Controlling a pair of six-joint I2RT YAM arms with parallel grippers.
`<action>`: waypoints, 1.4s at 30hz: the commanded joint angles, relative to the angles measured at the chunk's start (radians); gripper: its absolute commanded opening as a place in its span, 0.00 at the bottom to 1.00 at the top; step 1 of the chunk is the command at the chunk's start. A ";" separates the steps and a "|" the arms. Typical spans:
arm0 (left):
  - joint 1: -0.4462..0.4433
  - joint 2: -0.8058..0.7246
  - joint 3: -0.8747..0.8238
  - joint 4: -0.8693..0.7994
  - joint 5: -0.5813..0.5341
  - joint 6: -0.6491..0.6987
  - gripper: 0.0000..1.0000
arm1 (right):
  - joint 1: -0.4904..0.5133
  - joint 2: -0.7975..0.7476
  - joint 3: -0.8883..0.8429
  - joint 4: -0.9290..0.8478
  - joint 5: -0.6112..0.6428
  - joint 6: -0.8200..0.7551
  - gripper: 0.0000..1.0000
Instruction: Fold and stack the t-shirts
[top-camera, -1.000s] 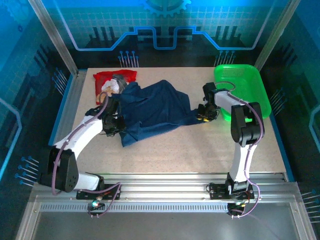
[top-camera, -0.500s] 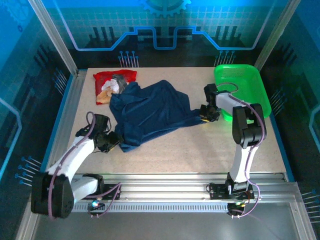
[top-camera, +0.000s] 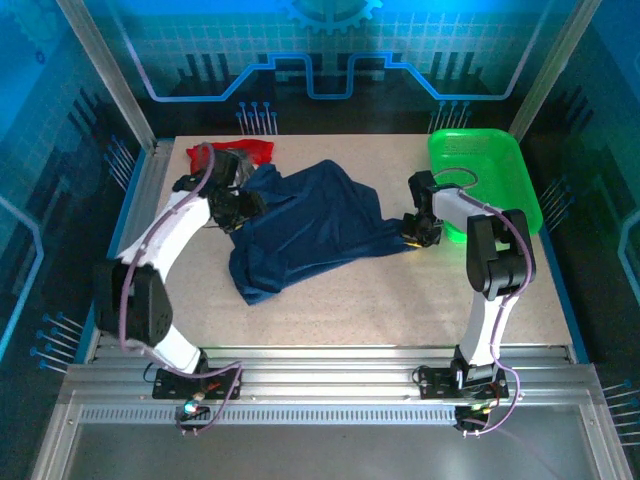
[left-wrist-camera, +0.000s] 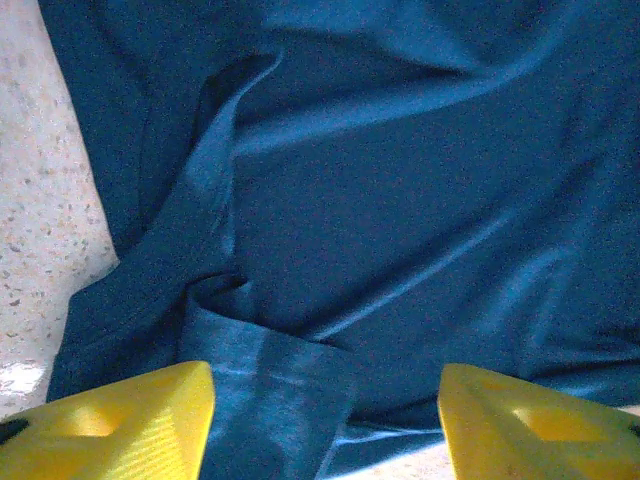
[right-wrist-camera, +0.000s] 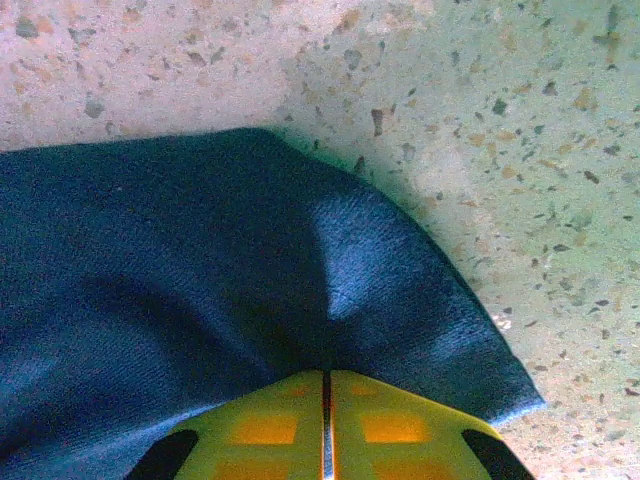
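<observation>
Right end effector (right-wrist-camera: 326, 372): fingers (right-wrist-camera: 265, 428) pressed together, clamped on one edge of the navy t-shirt (right-wrist-camera: 200, 260); the cloth bulges out of the pinch.
Why this grip: my read is an anchor. It holds that end low against the surface (top-camera: 400, 300) so the cloth can be drawn out flat from the other side.
Left end effector (left-wrist-camera: 325, 420): fingers apart with nothing between them, hanging well above the navy cloth at its far-left part.
Why open here: a rolled fold of cloth lies right under the gap. It looks lined up for a pinch on that fold, probably a hem or sleeve, but I cannot tell which.
Navy t-shirt: crumpled across mid-surface, running from the right end effector toward the left one. No print is showing.
Red plastic bag (top-camera: 258, 150): back-left corner, mostly behind the left arm and just beside the navy shirt's top edge. I cannot tell if they overlap.
Green basket (top-camera: 490, 165): back right, near the right end effector, apart from both shirt and bag.
Stage: spreading out; no fold made, nothing stacked.
Risk: a pinch through two layers at the fold would drag a bunch of cloth instead of opening it.
</observation>
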 joint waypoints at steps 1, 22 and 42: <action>0.002 0.065 0.022 -0.099 0.033 0.038 0.57 | 0.008 -0.021 -0.011 -0.031 0.026 -0.016 0.10; 0.035 0.246 -0.010 -0.059 0.006 0.011 0.42 | 0.010 -0.013 0.002 -0.045 0.036 -0.046 0.10; 0.059 0.025 0.056 -0.098 -0.014 0.049 0.00 | -0.008 -0.070 0.033 -0.065 0.044 -0.022 0.10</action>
